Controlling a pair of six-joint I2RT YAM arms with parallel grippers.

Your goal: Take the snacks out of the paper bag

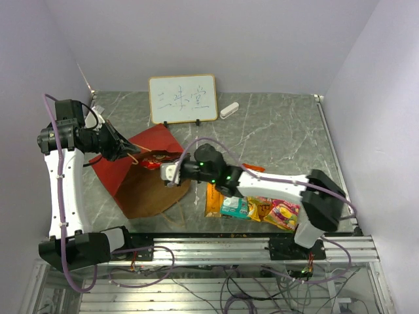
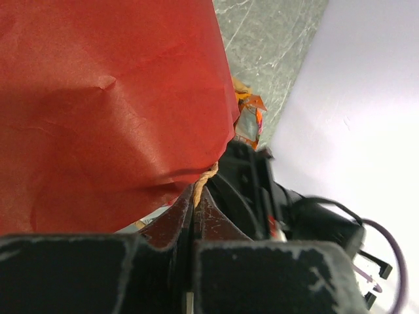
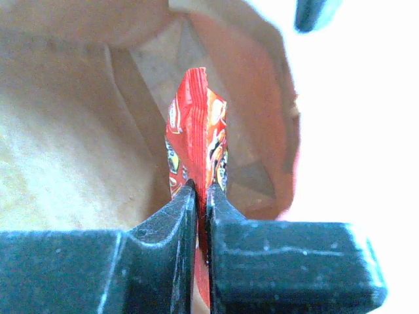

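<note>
Paper bag [image 1: 108, 171] lay on its side at 9 o'clock on the desk [image 1: 275, 131], brown inside showing. Its tan handle [image 2: 208, 175] was pinched between the closed fingers of the left end effector [image 2: 193, 209]. At the bag's mouth, the right end effector [image 3: 200, 196] was clamped on a red packet [image 3: 196, 124]. Other packets [image 1: 255, 208] lay at 5 o'clock.

You are viewing a robotics lab test cell: plain walls [image 1: 229, 39] enclose a marble-pattern desk [image 1: 275, 131], with an aluminium mounting rail [image 1: 216, 250], exposed cables [image 1: 229, 288] and a handwritten whiteboard [image 1: 182, 98].
</note>
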